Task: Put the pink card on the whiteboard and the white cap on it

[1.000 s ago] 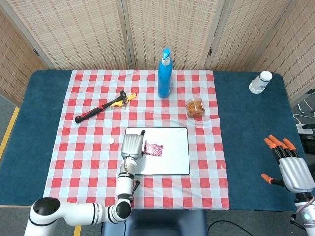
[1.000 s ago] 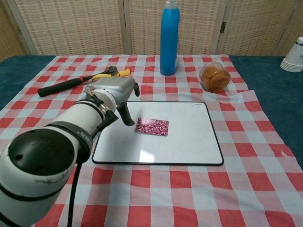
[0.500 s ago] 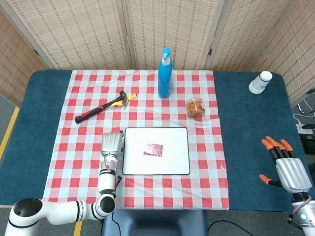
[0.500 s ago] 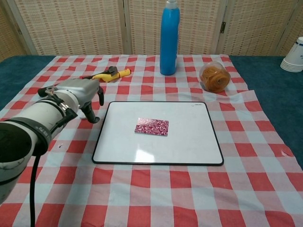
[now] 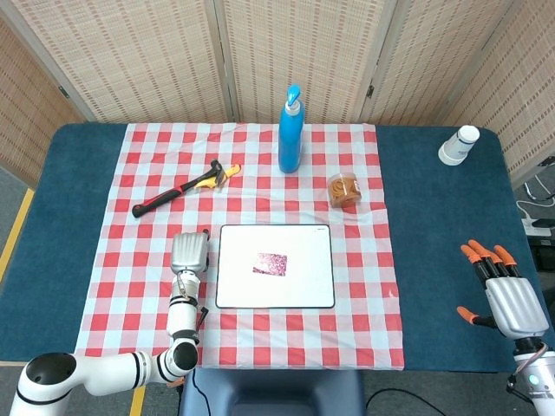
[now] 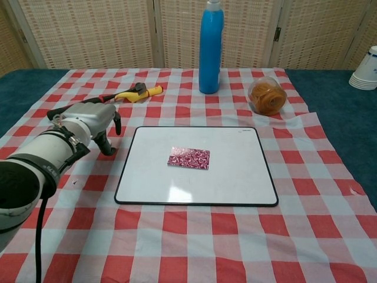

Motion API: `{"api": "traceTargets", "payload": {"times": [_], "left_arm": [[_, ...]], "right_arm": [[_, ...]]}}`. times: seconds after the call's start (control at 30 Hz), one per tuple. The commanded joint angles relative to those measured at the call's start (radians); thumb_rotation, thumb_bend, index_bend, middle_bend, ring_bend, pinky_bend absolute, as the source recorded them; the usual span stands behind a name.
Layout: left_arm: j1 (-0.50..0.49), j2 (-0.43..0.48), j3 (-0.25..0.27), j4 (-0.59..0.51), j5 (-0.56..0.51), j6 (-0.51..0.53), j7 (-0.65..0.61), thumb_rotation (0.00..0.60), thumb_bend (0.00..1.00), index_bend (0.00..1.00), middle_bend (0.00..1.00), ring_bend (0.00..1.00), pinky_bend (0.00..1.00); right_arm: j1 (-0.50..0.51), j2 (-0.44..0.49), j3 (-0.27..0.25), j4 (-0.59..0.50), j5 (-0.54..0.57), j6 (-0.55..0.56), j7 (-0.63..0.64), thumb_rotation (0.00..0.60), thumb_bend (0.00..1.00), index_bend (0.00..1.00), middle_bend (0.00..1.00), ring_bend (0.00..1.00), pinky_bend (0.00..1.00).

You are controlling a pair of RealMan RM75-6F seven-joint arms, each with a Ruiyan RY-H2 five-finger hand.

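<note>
The pink patterned card [image 5: 271,263] [image 6: 188,158] lies flat near the middle of the whiteboard [image 5: 303,282] [image 6: 235,174]. My left hand [image 5: 189,253] [image 6: 88,121] rests just left of the board's left edge, palm down and fingers curved toward the cloth, with nothing visibly held. No white cap shows in either view; the spot where it lay is covered by this hand. My right hand [image 5: 507,295] rests far right over the blue table, fingers spread and empty, seen only in the head view.
A hammer [image 5: 182,188] [image 6: 126,94] lies behind the left hand. A blue bottle [image 5: 290,130] [image 6: 211,47] and a small jar [image 5: 344,190] [image 6: 267,96] stand behind the board. Stacked paper cups [image 5: 459,145] [image 6: 365,69] sit at the far right corner.
My left hand left the card on the whiteboard and moved left off the board, now covering the place where the white cap lay. The right hand barely moved.
</note>
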Motion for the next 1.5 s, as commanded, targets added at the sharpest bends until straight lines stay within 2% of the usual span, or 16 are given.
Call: {"api": "traceTargets", "payload": {"times": [0.03, 0.23, 1.5], "left_arm": [[0.000, -0.007, 0.003, 0.012, 0.009, 0.000, -0.002, 0.600, 0.34, 0.38, 1.00, 1.00, 1.00], [0.001, -0.001, 0.007, 0.014, 0.029, -0.003, -0.003, 0.600, 0.34, 0.39, 1.00, 1.00, 1.00], [0.013, 0.002, -0.022, 0.096, -0.035, -0.068, 0.001, 0.600, 0.34, 0.42, 1.00, 1.00, 1.00]], "right_arm": [[0.002, 0.000, 0.000, 0.000, 0.003, -0.004, -0.002, 0.600, 0.07, 0.00, 0.00, 0.00, 0.00], [0.009, 0.001, -0.001, -0.001, 0.009, -0.022, -0.002, 0.600, 0.07, 0.00, 0.00, 0.00, 0.00], [0.012, -0.006, -0.001, 0.002, 0.013, -0.024, -0.011, 0.600, 0.07, 0.00, 0.00, 0.00, 0.00]]}}
